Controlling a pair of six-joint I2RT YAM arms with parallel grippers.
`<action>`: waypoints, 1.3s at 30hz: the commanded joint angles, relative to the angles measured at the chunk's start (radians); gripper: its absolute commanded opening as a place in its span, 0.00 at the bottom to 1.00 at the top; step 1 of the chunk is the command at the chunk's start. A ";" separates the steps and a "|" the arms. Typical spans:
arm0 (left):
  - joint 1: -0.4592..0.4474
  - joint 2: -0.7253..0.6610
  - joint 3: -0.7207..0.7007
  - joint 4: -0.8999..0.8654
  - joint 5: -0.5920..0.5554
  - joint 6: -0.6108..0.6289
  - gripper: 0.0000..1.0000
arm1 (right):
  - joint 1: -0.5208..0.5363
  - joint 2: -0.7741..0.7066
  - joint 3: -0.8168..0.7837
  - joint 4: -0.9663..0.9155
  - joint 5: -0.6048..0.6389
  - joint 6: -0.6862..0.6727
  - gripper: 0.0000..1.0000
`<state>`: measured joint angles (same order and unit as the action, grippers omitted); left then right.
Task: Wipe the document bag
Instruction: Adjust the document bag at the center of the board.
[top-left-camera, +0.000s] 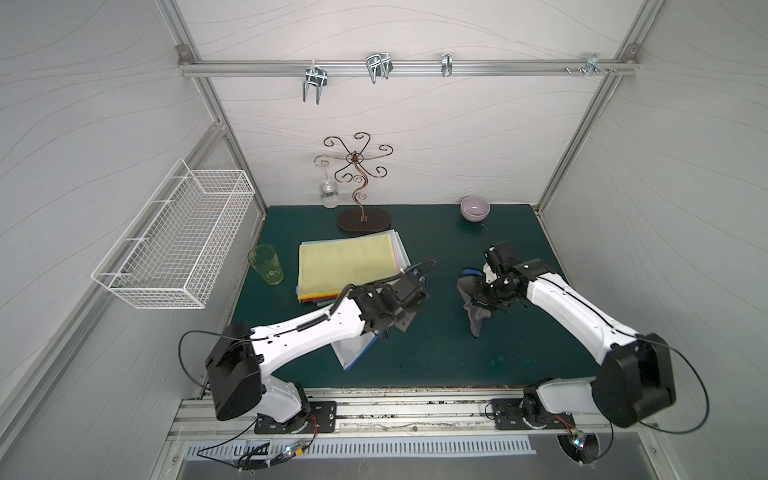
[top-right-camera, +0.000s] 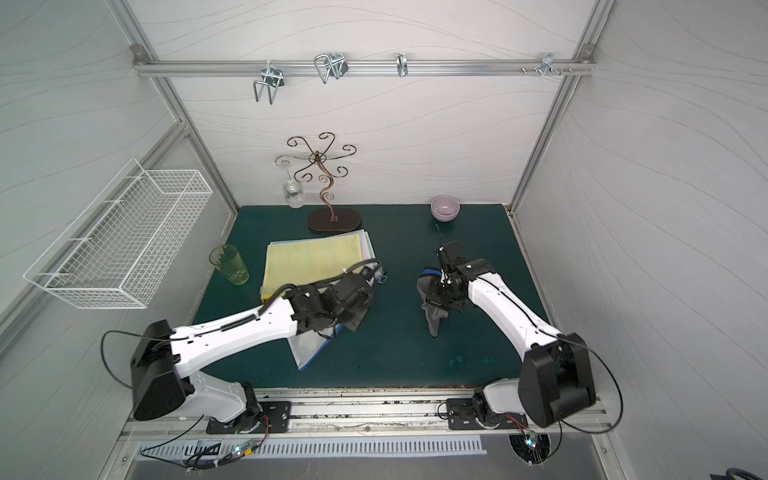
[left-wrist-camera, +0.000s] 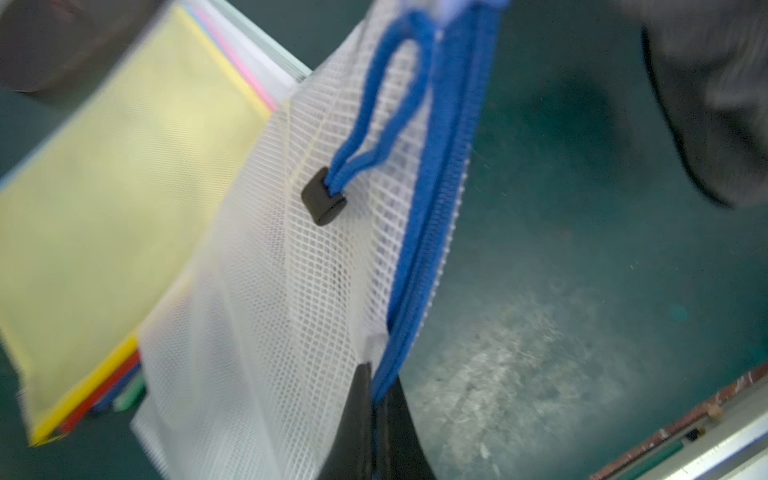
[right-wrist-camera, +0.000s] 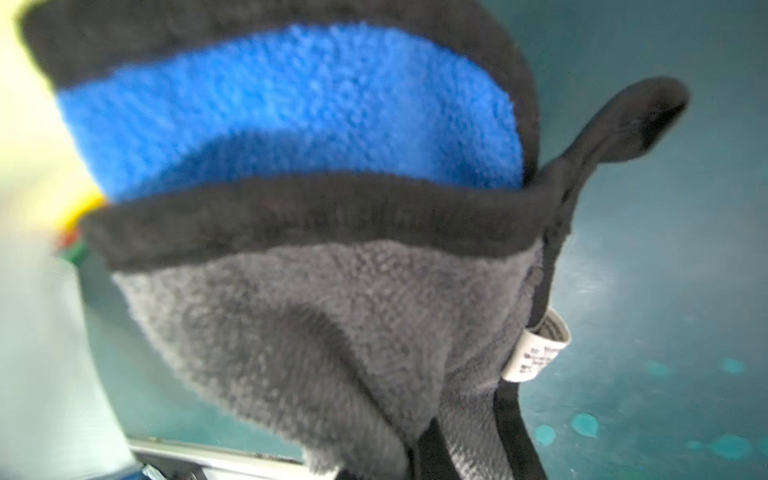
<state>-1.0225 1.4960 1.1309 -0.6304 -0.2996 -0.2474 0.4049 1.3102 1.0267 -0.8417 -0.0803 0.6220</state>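
Pinching the blue zip edge of the white mesh document bag, left gripper pressed together: shown by left wrist view only; in both top views the arm hides the grip, bag just in front of yellow-topped folder stack. Right gripper clamped on grey-and-blue microfibre cloth; white tag print unreadable. Green glass tumbler beside stack.

Both top views look steeply down on the whole mat; wrist cameras sit close above it, seemingly angled downward.
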 joint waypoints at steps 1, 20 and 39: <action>-0.069 0.073 -0.004 0.218 0.112 0.001 0.00 | 0.001 -0.085 -0.020 -0.020 0.062 0.039 0.00; -0.102 0.209 -0.117 0.437 0.337 0.017 0.24 | 0.004 -0.163 -0.041 -0.015 0.097 0.046 0.00; 0.324 -0.286 -0.594 0.363 0.336 -0.649 0.00 | 0.395 0.426 0.370 0.036 -0.225 -0.167 0.00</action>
<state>-0.7517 1.2362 0.5983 -0.2592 -0.0166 -0.7364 0.7444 1.6581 1.3304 -0.8181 -0.1780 0.5159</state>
